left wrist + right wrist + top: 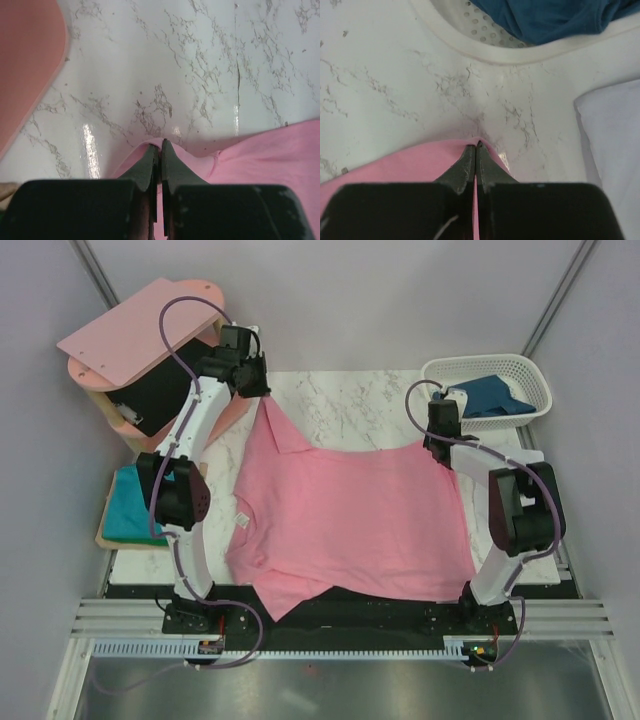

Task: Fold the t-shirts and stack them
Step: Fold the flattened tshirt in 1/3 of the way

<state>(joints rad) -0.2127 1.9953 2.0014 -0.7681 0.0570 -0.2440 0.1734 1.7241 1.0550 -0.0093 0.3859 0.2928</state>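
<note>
**Pink T-Shirt Clamped at Both Far Corners**

Pink cotton, the light pink t-shirt point(350, 520), lay spread across the middle of the marble table point(350, 405), with its near edge draped over the dark strip in front of the arm bases. The left gripper point(262, 393) was clenched on the shirt's far-left corner, and the fabric there was drawn out into a narrow peak. The right gripper point(437, 443) was clenched on the far-right corner. In both wrist views the fingertips met with a thin fold of pink cloth pinched between them.

A small white patch, possibly a label point(241, 521), showed near the shirt's left edge; the top view was too coarse to confirm this.

The teal t-shirt point(125, 502) sat folded on a tan board point(105, 537) at the left edge of the table, beside the left arm. The dark blue t-shirt point(495, 398) lay bunched inside the white perforated basket point(485, 364) at the far-right corner, just beyond the right gripper. The pink shelf unit point(140, 335) stood at the far-left corner, behind the left arm.
</note>
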